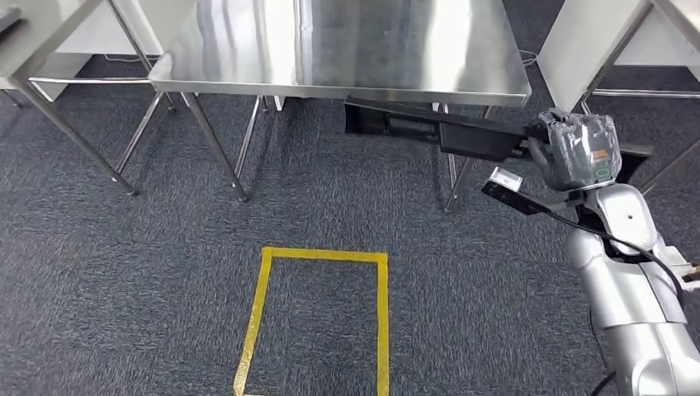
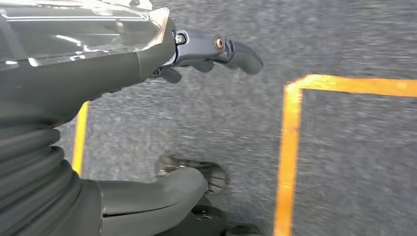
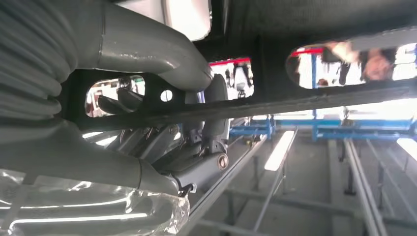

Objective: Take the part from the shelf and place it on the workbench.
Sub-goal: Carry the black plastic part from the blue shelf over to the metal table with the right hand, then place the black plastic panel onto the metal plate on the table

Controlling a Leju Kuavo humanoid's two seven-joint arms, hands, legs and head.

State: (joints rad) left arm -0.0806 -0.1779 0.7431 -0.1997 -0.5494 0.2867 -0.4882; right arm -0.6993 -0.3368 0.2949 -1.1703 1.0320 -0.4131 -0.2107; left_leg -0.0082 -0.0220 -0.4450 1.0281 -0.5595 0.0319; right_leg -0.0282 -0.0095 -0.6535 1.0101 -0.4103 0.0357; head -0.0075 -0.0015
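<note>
the right robot hand clamps one end of a long black part, held in front of the steel bench edge and higher than it. the left robot hand hangs with fingers apart, holding nothing. risk: lowering while moving forward could knock the part against the bench edge.

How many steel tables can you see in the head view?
3. One large table stands straight ahead, one table is at the far left, and one table is at the far right. Others may stand outside the picture.
</note>
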